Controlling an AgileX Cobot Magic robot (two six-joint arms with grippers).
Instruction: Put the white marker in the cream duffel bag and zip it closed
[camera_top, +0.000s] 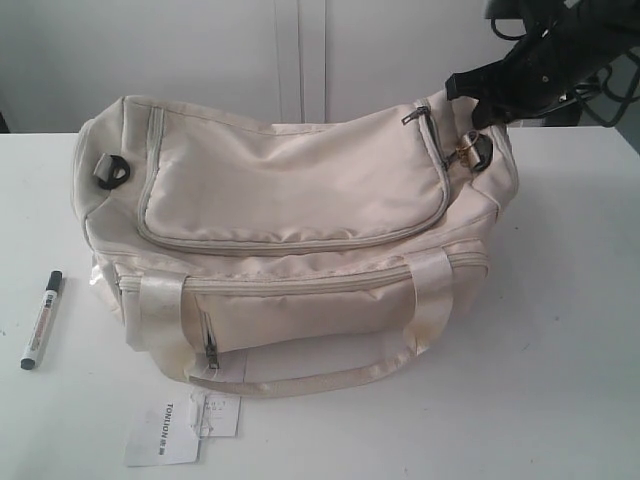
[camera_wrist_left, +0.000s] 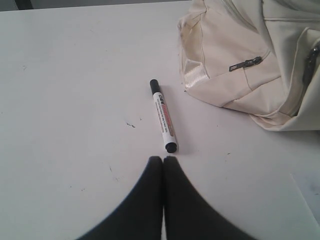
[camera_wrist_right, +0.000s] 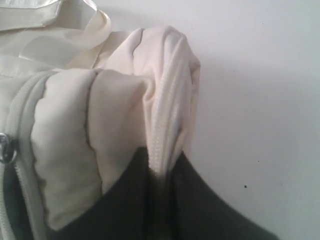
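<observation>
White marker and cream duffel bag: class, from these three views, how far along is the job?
Done: nothing yet. In hand: the right gripper pinches an end seam fold of the cream duffel bag; the left gripper, shut and empty, hovers by the white marker on the table. Left: bagging, zipping.

White table (camera_top: 560, 350) — pale panelled wall (camera_top: 200, 50) behind, even light
</observation>
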